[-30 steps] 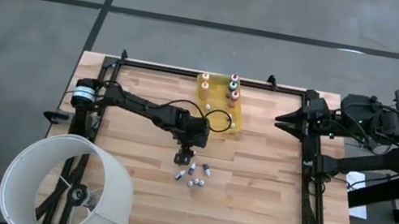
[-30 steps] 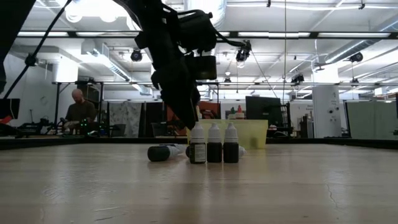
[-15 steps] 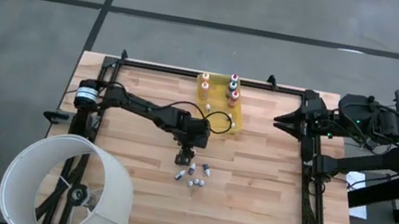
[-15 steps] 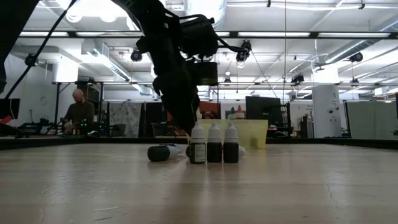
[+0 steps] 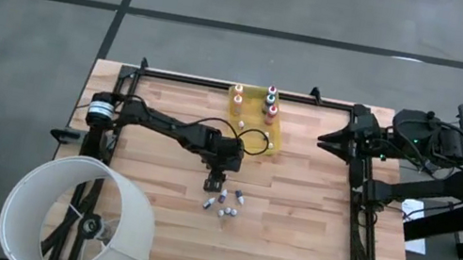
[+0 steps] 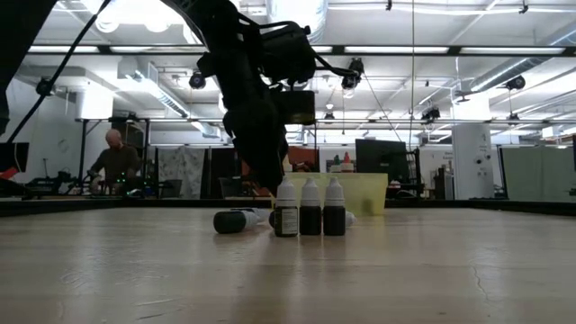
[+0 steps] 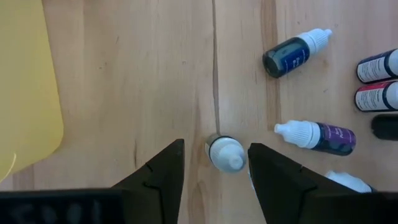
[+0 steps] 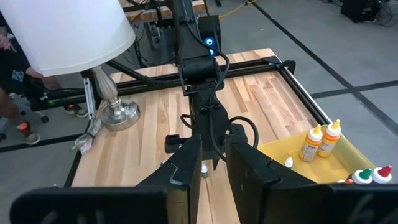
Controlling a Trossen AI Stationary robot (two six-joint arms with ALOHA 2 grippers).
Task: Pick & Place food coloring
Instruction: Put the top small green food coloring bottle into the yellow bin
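Near the table's middle, at about 6 o'clock from the yellow tray [image 5: 258, 116], we see the left gripper [image 7: 214, 163] hanging over a group of small bottles [image 5: 224, 203]. Its fingers are apart, and one white-capped bottle [image 7: 225, 152] stands upright between them, its long axis vertical and its cap pointing up toward the wrist camera. It sits a little nearer to one finger than to the other. We judge that the coming move is to finish closing on it.

The left wrist view shows this centering; the high view cannot, because the arm covers the bottle. The low view adds three bottles [image 6: 310, 208] standing in a row and one bottle [image 6: 230, 220] lying on its side. The tray already holds some bottles [image 8: 321, 141].

The right gripper [image 5: 323, 143] waits at the table's 3 o'clock edge, well apart; its fingers seem slightly apart, though we are not sure.
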